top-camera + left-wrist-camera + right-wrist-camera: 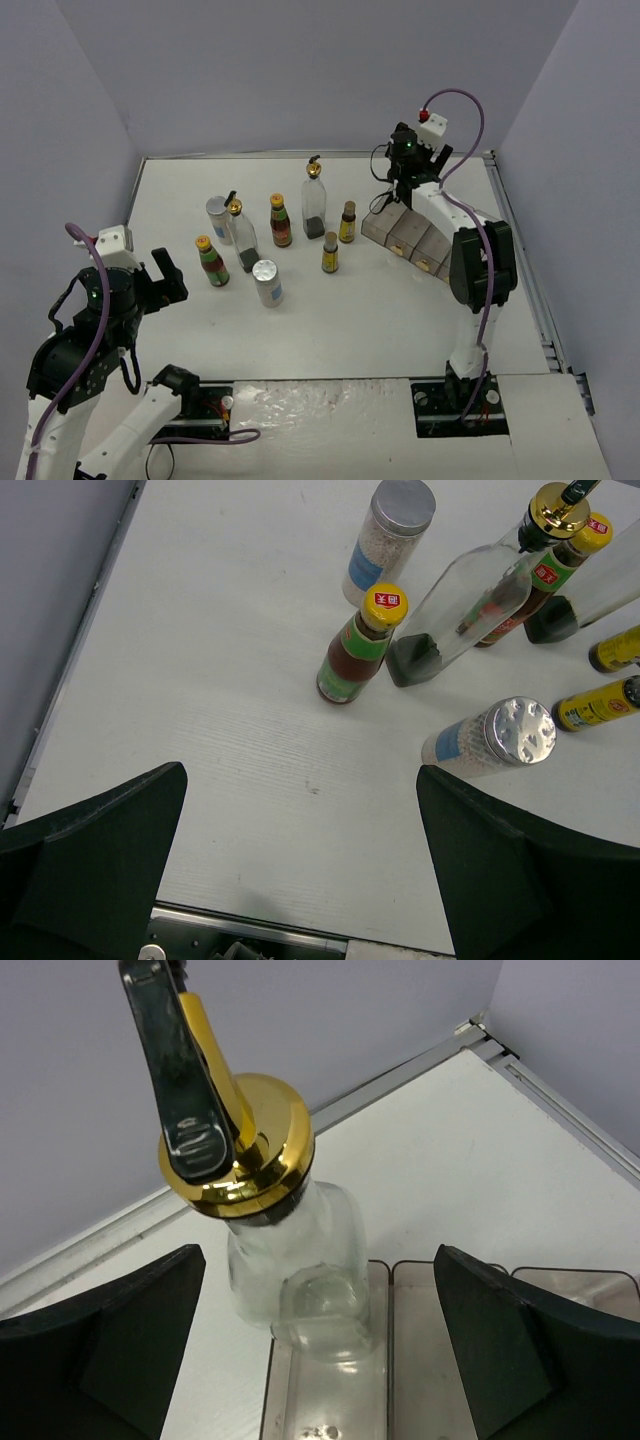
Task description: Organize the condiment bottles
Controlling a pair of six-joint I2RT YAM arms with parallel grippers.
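Now, step: freeing the tall glass bottle (300, 1260), apparently standing in the end compartment of the rack (390, 1380).
Right pincer (320, 1345): released, fingers wide at 3 and 9 o'clock of the bottle, touching nothing.
Left pincer (300, 865): released, empty, over the table (230, 680).
Other bottles (267, 283): eight, clustered at 9 o'clock of the rack.
Doing it well: rise straight up, clear of the gold pourer (235, 1140), before swinging away.

White table (350, 320), laid out.
Eight small condiment bottles (280, 225) are clustered left of centre; a clear plastic compartment rack (410, 238) is set at the right.
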